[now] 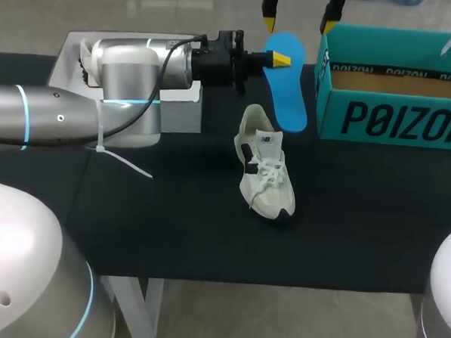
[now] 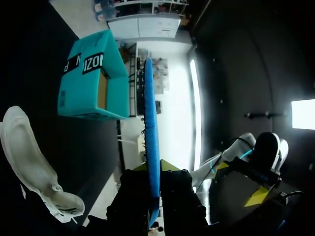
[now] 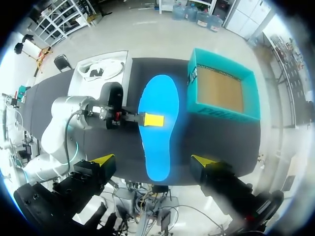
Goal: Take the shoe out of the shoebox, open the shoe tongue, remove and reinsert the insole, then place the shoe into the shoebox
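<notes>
A robotics lab, shown by a robot arm (image 1: pixel 54 118) over a black table (image 1: pixel 169 234).

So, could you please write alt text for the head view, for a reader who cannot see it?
The left gripper holds a blue insole beside the open teal shoebox, at the far side of the black table. A pale shoe lies on the table nearer the camera; the right gripper hangs above, fingers open.

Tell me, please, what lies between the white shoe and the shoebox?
The blue insole's near end and bare black table; the head view shows it.
</notes>
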`<state>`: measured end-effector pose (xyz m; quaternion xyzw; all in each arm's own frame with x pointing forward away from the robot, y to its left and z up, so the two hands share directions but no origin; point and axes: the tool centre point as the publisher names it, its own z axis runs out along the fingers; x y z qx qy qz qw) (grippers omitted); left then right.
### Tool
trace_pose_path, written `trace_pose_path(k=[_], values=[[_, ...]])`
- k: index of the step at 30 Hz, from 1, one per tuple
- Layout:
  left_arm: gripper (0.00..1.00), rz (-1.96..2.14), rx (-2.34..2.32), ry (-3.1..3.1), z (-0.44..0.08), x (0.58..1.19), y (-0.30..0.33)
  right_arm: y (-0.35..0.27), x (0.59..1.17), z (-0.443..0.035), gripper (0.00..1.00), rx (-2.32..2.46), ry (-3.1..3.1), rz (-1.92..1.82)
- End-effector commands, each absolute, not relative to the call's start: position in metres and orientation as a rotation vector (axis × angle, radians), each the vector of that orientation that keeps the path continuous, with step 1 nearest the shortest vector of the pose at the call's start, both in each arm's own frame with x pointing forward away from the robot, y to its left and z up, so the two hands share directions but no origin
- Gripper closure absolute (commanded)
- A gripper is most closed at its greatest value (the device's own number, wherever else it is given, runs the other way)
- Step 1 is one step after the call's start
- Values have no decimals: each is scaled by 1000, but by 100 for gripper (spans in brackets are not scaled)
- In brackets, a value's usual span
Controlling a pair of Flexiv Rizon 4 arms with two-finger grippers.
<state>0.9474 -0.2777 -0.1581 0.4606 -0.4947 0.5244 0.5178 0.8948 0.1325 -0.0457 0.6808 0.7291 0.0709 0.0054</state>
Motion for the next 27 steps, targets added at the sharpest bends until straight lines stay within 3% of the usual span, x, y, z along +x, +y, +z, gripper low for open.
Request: trace_pose_path(k=[1,10,18,27], values=[[100,1258,1089,-1180,-158,950,-275,124,888,-50,0,2148,2287,391],[100,1465,937,-1321,-147,959,-262,105,865,-65,0,2223,2259,586],[100,1301,1063,-1138,-143,965,-260,98,856,-72,0,2262,2240,663],[100,1301,1063,-1138,-143,965,-260,98,858,-76,0,2279,2239,994]])
